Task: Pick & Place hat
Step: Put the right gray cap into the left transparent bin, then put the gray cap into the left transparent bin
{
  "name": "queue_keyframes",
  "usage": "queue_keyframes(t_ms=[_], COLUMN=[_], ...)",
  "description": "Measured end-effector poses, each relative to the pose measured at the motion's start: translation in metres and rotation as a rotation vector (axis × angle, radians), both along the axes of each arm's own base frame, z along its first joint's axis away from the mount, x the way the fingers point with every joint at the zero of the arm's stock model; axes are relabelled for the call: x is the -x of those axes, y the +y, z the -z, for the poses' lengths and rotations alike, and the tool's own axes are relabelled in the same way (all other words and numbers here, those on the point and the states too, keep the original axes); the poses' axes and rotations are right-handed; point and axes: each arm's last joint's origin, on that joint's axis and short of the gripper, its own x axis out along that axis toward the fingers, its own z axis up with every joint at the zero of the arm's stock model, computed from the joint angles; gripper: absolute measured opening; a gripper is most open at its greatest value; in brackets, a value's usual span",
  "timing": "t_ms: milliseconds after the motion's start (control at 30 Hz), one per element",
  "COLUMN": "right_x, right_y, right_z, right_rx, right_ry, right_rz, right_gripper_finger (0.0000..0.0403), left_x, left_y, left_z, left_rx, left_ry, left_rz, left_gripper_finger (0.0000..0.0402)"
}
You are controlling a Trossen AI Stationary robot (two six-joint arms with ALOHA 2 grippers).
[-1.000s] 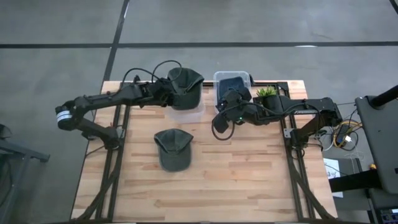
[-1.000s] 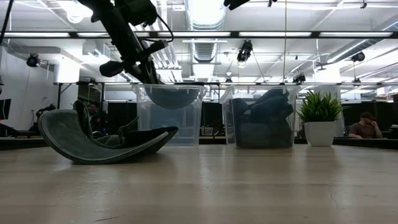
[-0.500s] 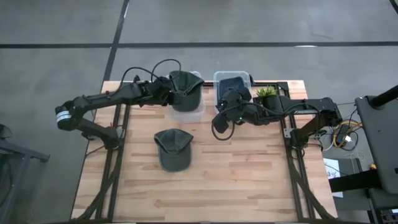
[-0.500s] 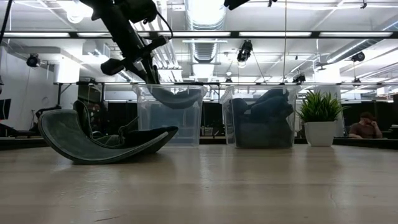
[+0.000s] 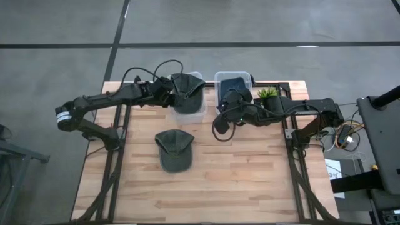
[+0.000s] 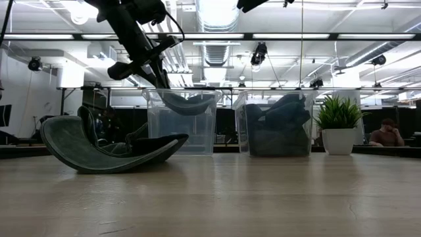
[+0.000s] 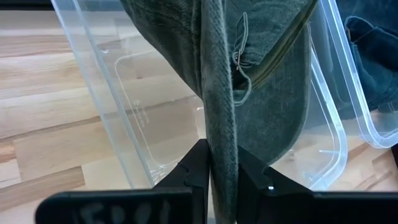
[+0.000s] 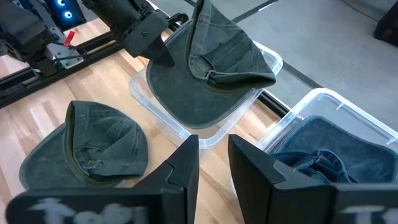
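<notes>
Second green hat (image 5: 174,150) lies flat mid-desk (image 5: 250,181), free of both arms. Right gripper (image 5: 220,124) hovers near the bin of blue clothes (image 5: 234,84), fingers (image 8: 180,165) slightly apart, nothing in them. Farther back, left gripper (image 5: 170,99) pinches the green hat (image 5: 187,90) by its edge, hat sagging into the clear bin (image 5: 189,114)

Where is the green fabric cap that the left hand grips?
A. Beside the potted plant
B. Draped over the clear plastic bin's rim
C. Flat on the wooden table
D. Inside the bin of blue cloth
B: the left hand pinches the green fabric cap as it drapes over the clear plastic bin.
</notes>
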Motion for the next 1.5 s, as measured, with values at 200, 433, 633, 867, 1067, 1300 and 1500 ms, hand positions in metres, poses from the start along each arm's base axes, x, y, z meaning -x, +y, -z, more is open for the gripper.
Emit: queue_keyframes(t_ms=[200, 433, 633, 867, 1067, 1300, 1500], right_x=[0.0, 0.0, 0.0, 0.0, 0.0, 0.0, 0.0], right_y=[0.0, 0.0, 0.0, 0.0, 0.0, 0.0, 0.0], right_z=[0.0, 0.0, 0.0, 0.0, 0.0, 0.0, 0.0], right_rx=[0.0, -0.001, -0.002, -0.002, -0.003, -0.003, -0.003], right_ry=[0.0, -0.001, -0.002, -0.004, -0.006, -0.007, -0.007], right_rz=[0.0, 0.001, 0.002, 0.001, 0.001, 0.001, 0.001], right_gripper_finger=[0.0076, 0.007, 0.0078, 0.0085, 0.0076, 0.0071, 0.0079], left_x=[0.0, 0.0, -0.001, -0.002, -0.001, -0.001, 0.005], left_y=[0.0, 0.0, 0.0, 0.0, 0.001, 0.001, 0.0], left_z=[0.0, 0.0, -0.001, -0.001, 0.001, -0.005, -0.023], left_rx=[-0.002, -0.041, -0.047, -0.052, -0.046, -0.065, -0.062], left_ry=[-0.001, 0.025, 0.015, 0.009, 0.008, 0.011, 0.071], left_rz=[0.001, 0.053, 0.054, 0.055, 0.008, 0.02, 0.04], left_gripper_finger=[0.0041, 0.0042, 0.0042, 0.0064, 0.0129, 0.0151, 0.0151])
